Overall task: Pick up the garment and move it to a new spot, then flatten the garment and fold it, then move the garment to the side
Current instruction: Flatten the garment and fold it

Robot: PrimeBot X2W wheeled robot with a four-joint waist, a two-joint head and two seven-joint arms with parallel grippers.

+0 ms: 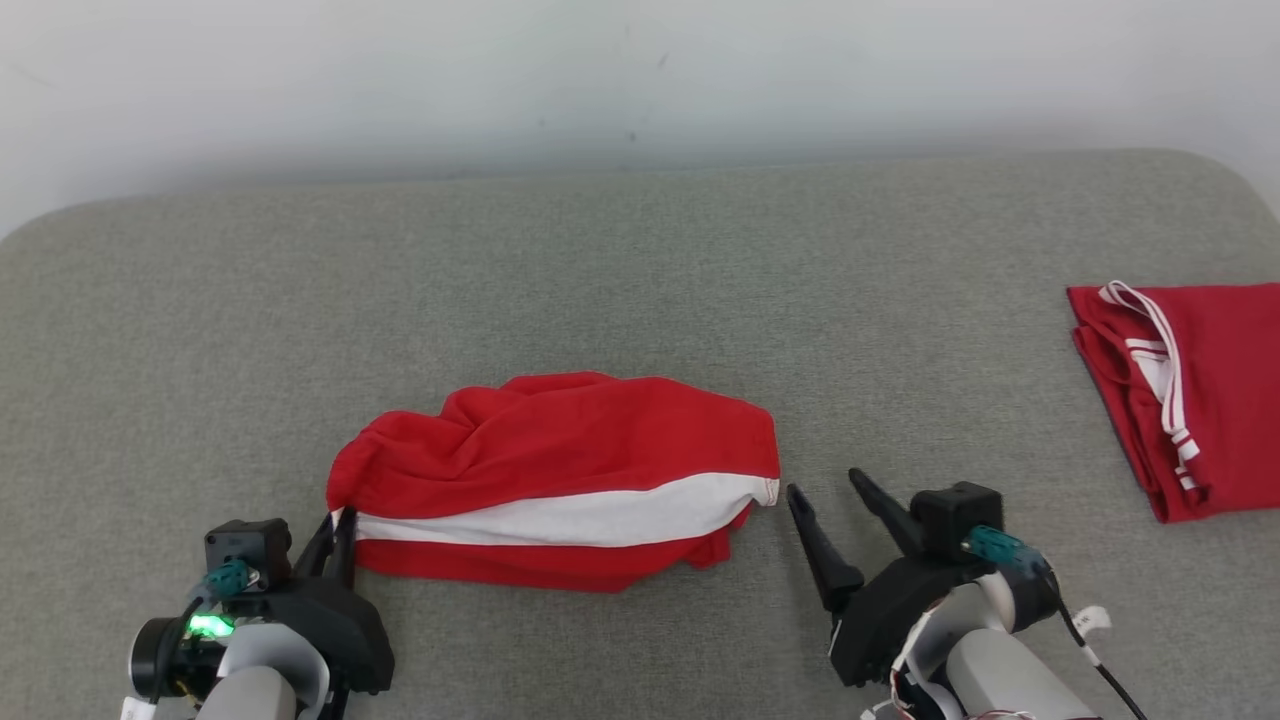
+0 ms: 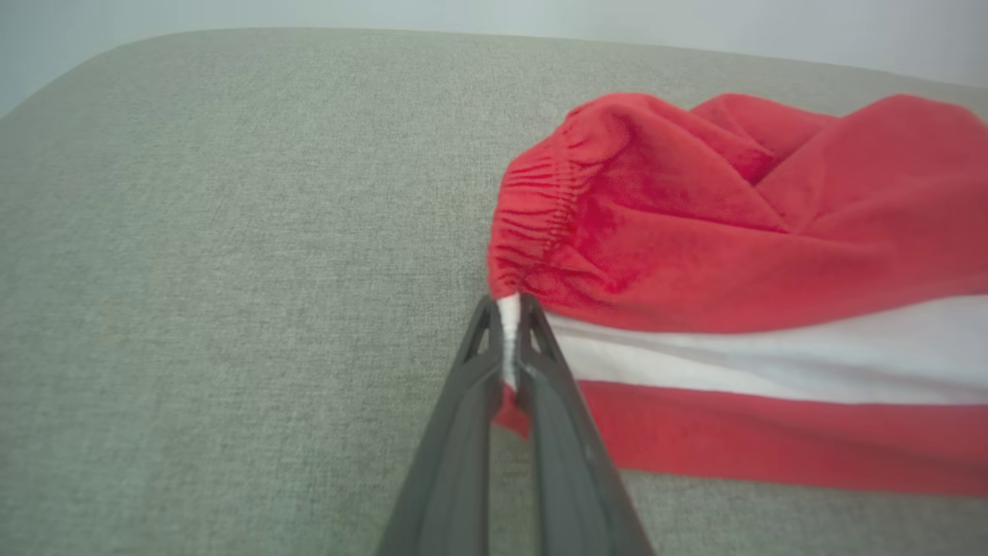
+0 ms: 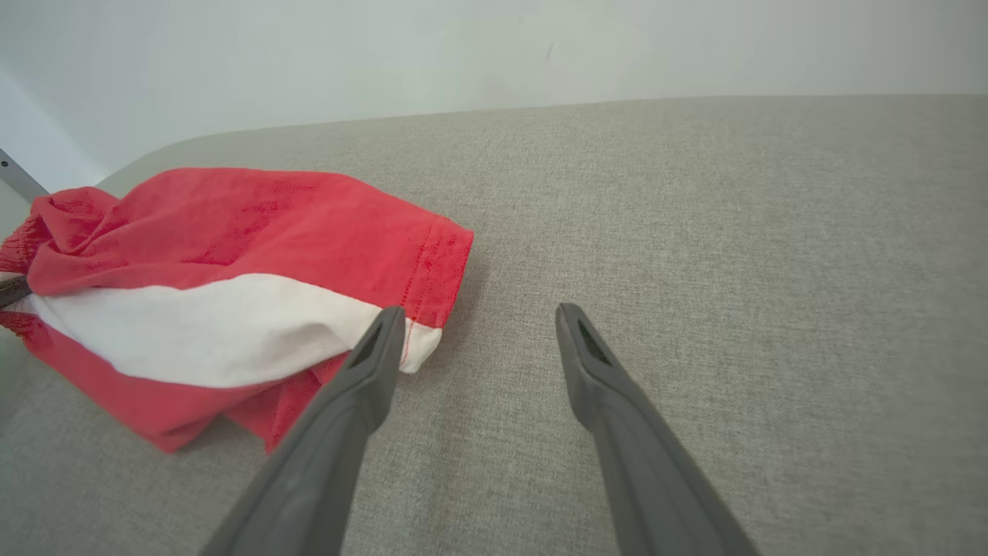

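The red garment (image 1: 560, 450) with a broad white band (image 1: 560, 520) was seen lying crumpled on the grey pad (image 1: 600, 250), in the pad's near half and a little toward its left end. It was bunched into a low mound, with a red strip lying flat along the side nearest the pad's near edge.

The left gripper (image 1: 338, 520) was held low over the pad's near left part. Its two dark fingers were pressed together on the garment's left corner. In the left wrist view the white edge of the cloth (image 2: 733, 232) was pinched between the tips of the gripper (image 2: 509, 305), just below a gathered, elastic-looking red hem (image 2: 532, 224).

The right gripper (image 1: 824, 483) was positioned over the pad's near right part, with its fingers spread apart and nothing between them. In the right wrist view one finger of the gripper (image 3: 480, 311) was seen over the garment's (image 3: 231, 232) right corner, but contact could not be told; bare pad was seen under the other.

A second red garment (image 1: 1210, 390), with thin white stripes, was laid folded at the pad's right end, well apart from the first. A pale wall (image 1: 600, 80) was seen beyond the pad's far edge.
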